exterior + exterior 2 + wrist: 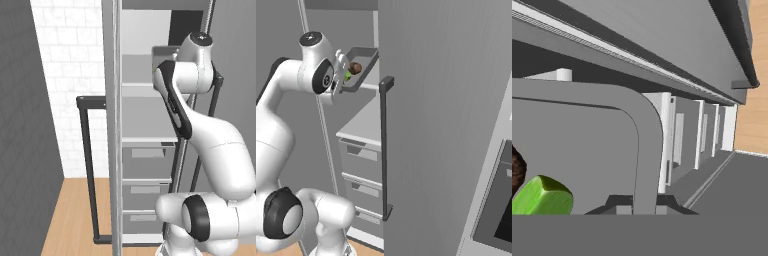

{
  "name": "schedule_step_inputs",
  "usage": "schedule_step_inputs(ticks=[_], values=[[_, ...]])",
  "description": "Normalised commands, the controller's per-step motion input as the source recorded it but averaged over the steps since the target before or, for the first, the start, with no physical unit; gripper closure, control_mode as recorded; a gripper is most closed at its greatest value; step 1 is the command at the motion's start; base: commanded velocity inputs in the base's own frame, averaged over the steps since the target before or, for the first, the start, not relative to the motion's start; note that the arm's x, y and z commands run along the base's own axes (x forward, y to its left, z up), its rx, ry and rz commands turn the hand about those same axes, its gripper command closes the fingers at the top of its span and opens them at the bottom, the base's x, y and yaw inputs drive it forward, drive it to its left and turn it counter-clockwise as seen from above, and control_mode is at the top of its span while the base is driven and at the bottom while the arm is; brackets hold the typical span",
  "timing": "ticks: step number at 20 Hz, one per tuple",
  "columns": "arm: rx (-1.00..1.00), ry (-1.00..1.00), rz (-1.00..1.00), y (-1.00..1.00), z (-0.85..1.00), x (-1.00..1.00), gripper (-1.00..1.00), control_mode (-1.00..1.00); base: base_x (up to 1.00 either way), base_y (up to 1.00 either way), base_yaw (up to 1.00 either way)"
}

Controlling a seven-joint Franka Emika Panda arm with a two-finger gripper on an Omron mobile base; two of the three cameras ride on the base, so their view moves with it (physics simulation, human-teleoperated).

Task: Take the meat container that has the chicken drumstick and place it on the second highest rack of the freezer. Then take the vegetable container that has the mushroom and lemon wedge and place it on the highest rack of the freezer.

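The gripper [644,204] is clamped on the rim of the vegetable container [363,52], holding it, with mushroom [355,68] and lemon wedge [348,76] inside, up in the open freezer [446,100].

I'm working in a home kitchen. Right ahead of my end effector [342,75] stands a tall grey freezer [441,125] with its door [111,125] swung open, a long dark bar handle [385,150] on the cabinet front, and light-grey shelves [145,90] with drawers [361,155] stacked below the end effector. Off to its left I see a white tiled wall [70,75] and a wooden plank floor [75,215]; far to its right, a black-windowed oven [501,210].
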Motion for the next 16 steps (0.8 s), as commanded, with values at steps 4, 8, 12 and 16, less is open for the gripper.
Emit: schedule_step_inputs(ticks=[4,8,12,16], values=[[0.0,0.02,-0.07,-0.08,0.15,0.83,1.0,-1.0,0.0,0.0,0.0],[0.0,0.12,-0.05,-0.17,0.3,0.83,1.0,-1.0,0.0,0.0,0.0],[0.0,0.18,-0.01,-0.26,0.15,0.83,1.0,-1.0,0.0,0.0,0.0],[0.0,0.14,0.0,-0.13,0.0,0.91,-1.0,-1.0,0.0,0.0,0.0]])
